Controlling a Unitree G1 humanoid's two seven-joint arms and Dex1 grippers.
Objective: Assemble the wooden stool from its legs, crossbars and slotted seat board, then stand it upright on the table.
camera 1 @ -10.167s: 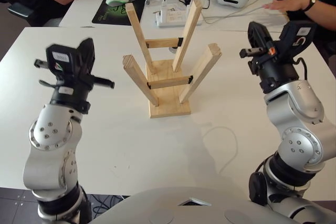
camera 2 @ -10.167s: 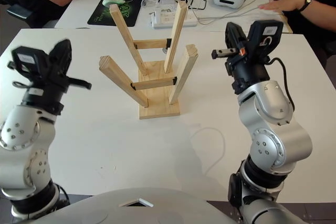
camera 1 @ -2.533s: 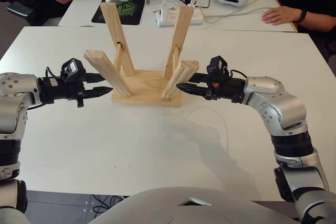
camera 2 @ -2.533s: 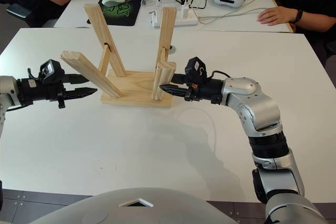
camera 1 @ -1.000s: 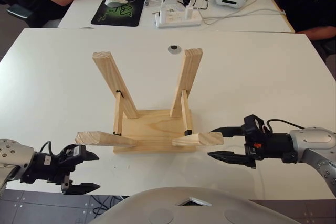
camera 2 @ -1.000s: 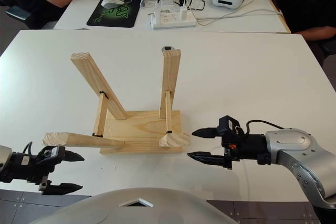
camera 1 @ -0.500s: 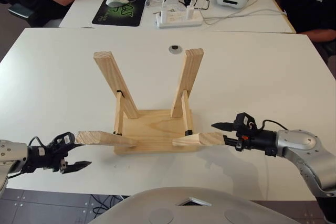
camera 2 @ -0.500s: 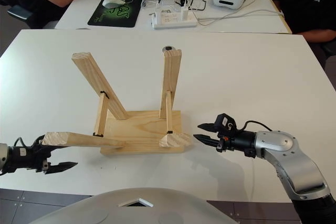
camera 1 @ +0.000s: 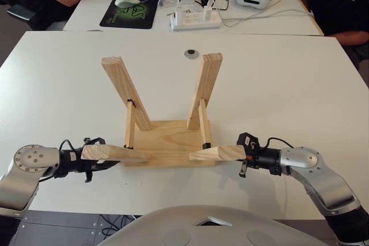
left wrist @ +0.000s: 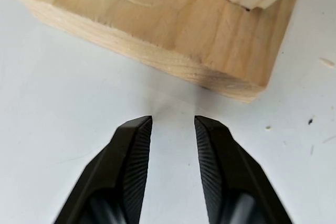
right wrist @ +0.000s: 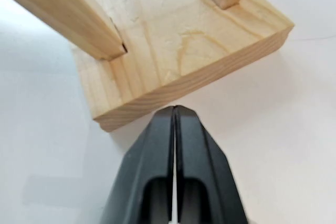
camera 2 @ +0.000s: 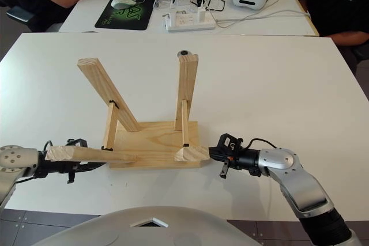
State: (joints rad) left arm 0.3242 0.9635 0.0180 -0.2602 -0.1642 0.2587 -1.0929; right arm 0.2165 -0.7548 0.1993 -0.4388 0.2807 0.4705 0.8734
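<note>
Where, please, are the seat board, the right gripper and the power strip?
seat board [camera 1: 170, 137], left eye view, bare middle of its face.
right gripper [right wrist: 174, 113], right wrist view, between its fingertips.
power strip [camera 1: 196, 21], left eye view, middle of its top.

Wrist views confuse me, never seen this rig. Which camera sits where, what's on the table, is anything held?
It is a humanoid robot with two arms, each ending in a black two-finger claw. The two wide pictures come from a stereo camera in its head, looking down over the arms. The two close-ups come from wrist cameras looking along each claw. On the white table lies a pale wooden stool, upside down: seat board flat, four legs up. The left claw is slightly open, just short of a corner of the seat board. The right claw is shut, its tip at the board's edge. Neither holds anything.
</note>
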